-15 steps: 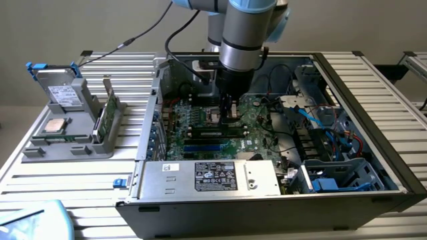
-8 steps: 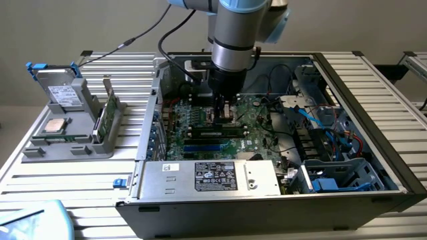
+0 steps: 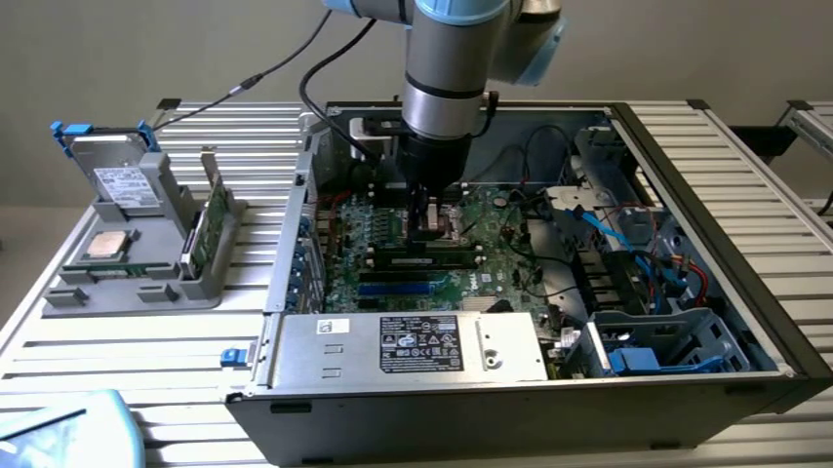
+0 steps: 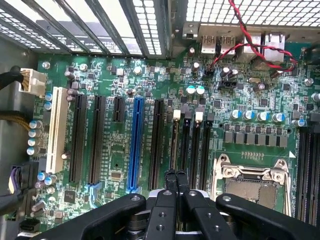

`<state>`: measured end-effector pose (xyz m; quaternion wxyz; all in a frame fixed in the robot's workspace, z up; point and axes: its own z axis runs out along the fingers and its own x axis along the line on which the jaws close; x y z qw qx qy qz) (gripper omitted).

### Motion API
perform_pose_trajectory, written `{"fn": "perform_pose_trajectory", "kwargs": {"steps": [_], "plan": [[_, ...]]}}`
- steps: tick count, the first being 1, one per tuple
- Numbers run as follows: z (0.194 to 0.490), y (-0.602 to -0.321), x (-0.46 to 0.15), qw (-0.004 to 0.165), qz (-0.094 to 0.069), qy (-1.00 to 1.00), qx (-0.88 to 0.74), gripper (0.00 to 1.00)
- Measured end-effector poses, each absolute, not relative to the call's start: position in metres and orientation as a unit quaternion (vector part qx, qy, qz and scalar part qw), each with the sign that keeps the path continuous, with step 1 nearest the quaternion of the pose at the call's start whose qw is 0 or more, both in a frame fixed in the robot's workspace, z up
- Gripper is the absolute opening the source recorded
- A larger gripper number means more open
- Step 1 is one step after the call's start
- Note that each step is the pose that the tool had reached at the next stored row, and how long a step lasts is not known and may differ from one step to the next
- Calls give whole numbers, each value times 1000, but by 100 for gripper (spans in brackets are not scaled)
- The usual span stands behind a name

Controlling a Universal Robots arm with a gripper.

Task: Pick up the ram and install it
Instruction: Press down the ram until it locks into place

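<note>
on the slatted metal table [image 3: 117,336], an open computer case [image 3: 729,195].

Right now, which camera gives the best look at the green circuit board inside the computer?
The wrist view. There the motherboard spreads out close up, with its long slots and the silver processor socket plain to see. The exterior view shows the motherboard deep in the open case, partly hidden by the arm and cables.

Wall [image 3: 156,49]: plain beige, far side. Table [image 3: 131,341]: ribbed aluminium slats, pale, evenly lit. Second slatted frame [image 3: 810,122]: far right.
</note>
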<state>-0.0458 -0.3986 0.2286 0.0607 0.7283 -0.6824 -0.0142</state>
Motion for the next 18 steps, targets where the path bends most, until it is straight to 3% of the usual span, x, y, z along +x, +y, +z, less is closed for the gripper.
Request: {"fn": "perform_pose_trajectory", "kwargs": {"steps": [18], "plan": [[237,-398,-32,66,-20,-681,729,10]]}}
